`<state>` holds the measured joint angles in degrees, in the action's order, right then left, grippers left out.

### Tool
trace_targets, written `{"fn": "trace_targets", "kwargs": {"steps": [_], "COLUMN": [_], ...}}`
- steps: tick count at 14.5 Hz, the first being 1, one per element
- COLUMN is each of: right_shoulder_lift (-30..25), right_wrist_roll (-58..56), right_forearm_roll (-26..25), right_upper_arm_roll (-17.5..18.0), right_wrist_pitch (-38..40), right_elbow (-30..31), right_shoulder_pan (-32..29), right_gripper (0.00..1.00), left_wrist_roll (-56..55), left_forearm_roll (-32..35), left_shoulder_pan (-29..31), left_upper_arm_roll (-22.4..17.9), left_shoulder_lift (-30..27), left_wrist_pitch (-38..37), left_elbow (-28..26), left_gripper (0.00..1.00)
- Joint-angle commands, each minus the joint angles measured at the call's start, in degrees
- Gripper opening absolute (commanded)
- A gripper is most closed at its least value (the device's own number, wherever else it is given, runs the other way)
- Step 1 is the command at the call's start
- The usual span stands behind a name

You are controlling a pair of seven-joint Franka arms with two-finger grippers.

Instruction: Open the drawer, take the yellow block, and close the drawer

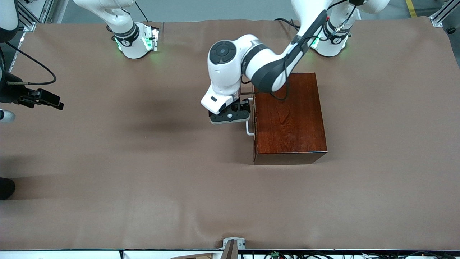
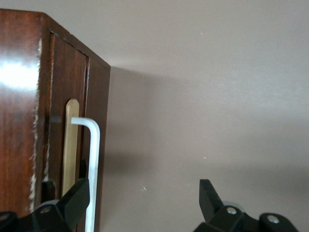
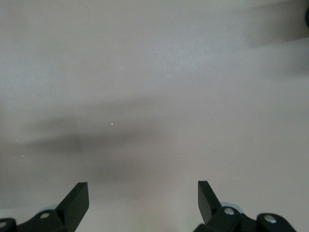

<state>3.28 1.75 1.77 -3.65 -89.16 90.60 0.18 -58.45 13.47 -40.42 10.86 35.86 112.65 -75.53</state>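
Observation:
The dark reddish-brown wooden box [image 1: 287, 115] stands on the table toward the left arm's end. Its drawer [image 2: 72, 82] is pushed in flush, its front facing the right arm's end. The white bar handle [image 1: 249, 126] [image 2: 92, 154] sticks out from that front. My left gripper [image 1: 241, 109] [image 2: 143, 189] is open at the handle; one finger [image 2: 72, 200] sits between the bar and the drawer front, the other out over bare table. My right gripper [image 1: 50, 100] [image 3: 143, 191] waits open over bare table at the right arm's end. The yellow block is hidden.
A brown cloth [image 1: 143, 172] covers the whole table. A small metal bracket [image 1: 233, 245] sits at the table edge nearest the front camera. A dark object [image 1: 5, 187] pokes in at the right arm's end. The arm bases [image 1: 134, 39] stand along the table edge farthest from the front camera.

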Motion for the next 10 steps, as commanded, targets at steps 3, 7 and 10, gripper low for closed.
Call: {"fn": "trace_targets", "kwargs": {"steps": [3,7,10], "right_shoulder_lift": [-1.1,-1.1,-1.1], "right_wrist_roll": [-0.3,-0.3,-0.3], "right_forearm_roll": [-1.0,-1.0,-1.0], "right_upper_arm_roll": [0.7,0.7,0.7], "right_wrist_pitch": [0.0,0.1,0.0], "right_elbow": [0.7,0.7,0.7], "right_shoulder_pan": [-0.9,-0.9,-1.0], "right_gripper": [1.0,1.0,1.0], "left_wrist_roll": [0.2,-0.4,-0.3], "left_forearm_roll": [1.6,-0.8,-3.2], "left_shoulder_pan": [-1.8,-1.6,-1.0], "left_upper_arm_roll": [-0.1,-0.1,-0.3], "left_shoulder_lift": [3.1,3.3,3.3], "left_wrist_pitch": [-4.4,-7.2,-10.0], "left_elbow": [1.0,0.6,0.6], "left_gripper": [1.0,1.0,1.0]}}
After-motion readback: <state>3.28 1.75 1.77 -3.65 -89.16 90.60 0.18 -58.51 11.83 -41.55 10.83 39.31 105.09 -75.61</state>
